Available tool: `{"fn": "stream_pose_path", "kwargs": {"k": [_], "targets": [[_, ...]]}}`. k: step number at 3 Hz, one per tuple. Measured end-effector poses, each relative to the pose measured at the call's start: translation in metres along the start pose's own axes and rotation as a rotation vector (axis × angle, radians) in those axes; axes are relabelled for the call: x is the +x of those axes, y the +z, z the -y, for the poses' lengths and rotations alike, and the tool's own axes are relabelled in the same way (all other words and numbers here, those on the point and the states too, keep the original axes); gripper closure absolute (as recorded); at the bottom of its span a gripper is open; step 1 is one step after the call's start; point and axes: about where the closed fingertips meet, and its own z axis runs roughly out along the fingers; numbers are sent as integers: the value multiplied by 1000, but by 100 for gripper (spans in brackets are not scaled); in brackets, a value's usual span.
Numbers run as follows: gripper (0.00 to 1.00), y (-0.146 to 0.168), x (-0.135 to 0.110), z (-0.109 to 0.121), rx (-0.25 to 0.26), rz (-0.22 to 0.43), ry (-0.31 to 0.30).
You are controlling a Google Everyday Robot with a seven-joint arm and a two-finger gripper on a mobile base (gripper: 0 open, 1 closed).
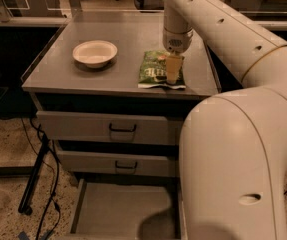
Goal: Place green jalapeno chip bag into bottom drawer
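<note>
The tool [173,70] points down over the right half of the green jalapeno chip bag [153,72] on the worktop [133,36]. Its opening state cannot be determined. The bottom drawer [118,210] stands open.

I'm looking steeply down past the arm [233,149], facing the cabinet [128,39] front, close; gripper [172,76] hanging over its top.

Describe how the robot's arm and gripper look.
The arm is thick, rounded and cream-white, in smooth tubular segments with small dark holes and a thin yellowish ring at one joint. The gripper, over the chip bag on the cabinet top, is pale tan below a round wrist.
</note>
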Motion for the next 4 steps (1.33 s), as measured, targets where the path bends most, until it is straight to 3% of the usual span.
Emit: {"fn": "stream_pose_path", "kwargs": {"k": [2, 3, 4], "targets": [[93, 0, 0, 0, 0, 0, 0], [100, -4, 0, 1, 0, 0, 0], [100, -30, 12, -3, 26, 98, 23]]}}
